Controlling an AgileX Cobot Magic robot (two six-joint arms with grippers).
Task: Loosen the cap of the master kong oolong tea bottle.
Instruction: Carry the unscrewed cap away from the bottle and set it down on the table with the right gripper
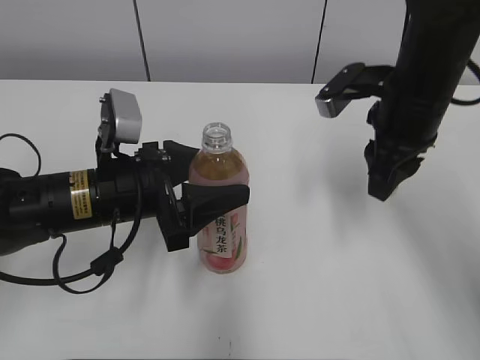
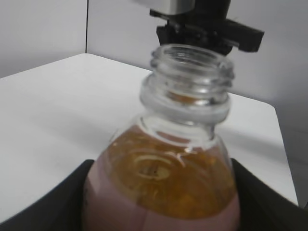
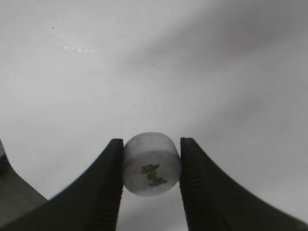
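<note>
The master kong oolong tea bottle [image 1: 221, 225] stands upright on the white table, its neck open with no cap on it. My left gripper [image 1: 196, 201] is shut on the bottle's body from the left. In the left wrist view the bottle [image 2: 163, 192] fills the space between my black jaws [image 2: 159, 202]. My right gripper [image 1: 384, 184] hangs above the table at the right, away from the bottle. In the right wrist view it [image 3: 151, 168] is shut on the white cap [image 3: 151, 163], whose dark mark faces the camera.
The white table [image 1: 322, 285] stretches around the bottle. A black cable [image 1: 90, 262] loops on the table under my left arm. A grey wall stands behind the table's far edge.
</note>
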